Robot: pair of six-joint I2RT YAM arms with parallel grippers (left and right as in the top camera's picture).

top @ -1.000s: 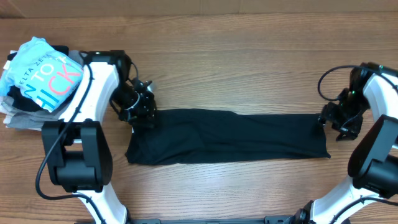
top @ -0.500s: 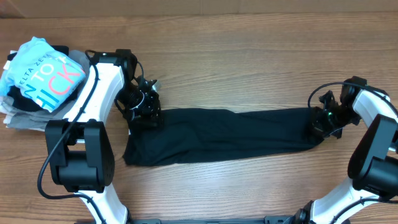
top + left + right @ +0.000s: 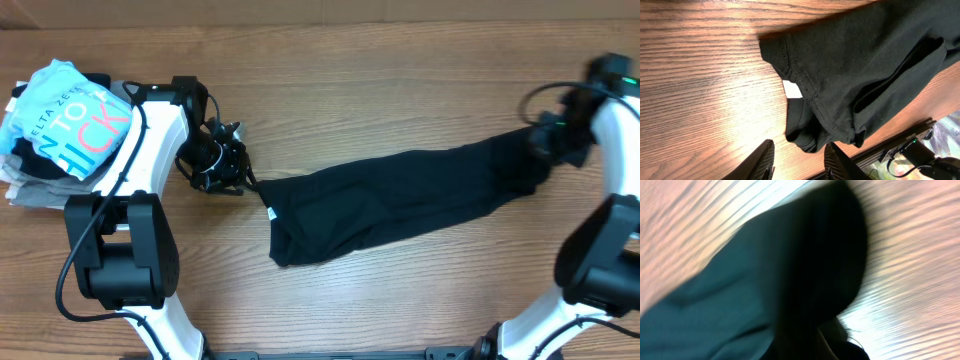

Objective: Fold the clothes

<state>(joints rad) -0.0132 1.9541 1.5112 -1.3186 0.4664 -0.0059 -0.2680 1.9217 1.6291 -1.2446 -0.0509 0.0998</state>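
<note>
The clothes, a black T-shirt [image 3: 400, 200], lie folded into a long band slanting across the wooden table [image 3: 400, 80], with a small white tag [image 3: 272, 212] near the lower left end. My right gripper [image 3: 545, 150] is shut on the band's right end, and dark fabric [image 3: 765, 280] fills the blurred right wrist view. The left gripper [image 3: 228, 172] stands open just left of the shirt, apart from it. In the left wrist view the hemmed corner [image 3: 850, 65] and tag [image 3: 792, 90] lie ahead of the parted fingers [image 3: 765, 155], with nothing between them.
A pile of other garments sits at the far left edge: a light blue printed shirt [image 3: 70, 115] on top of a grey one [image 3: 30, 190]. Both arm bases [image 3: 115, 260] stand at the near edge of the table.
The right gripper shut on the shirt's right end and pulled it up and to the right. The shirt's left end slid out from the left gripper, which now stands open beside it.
</note>
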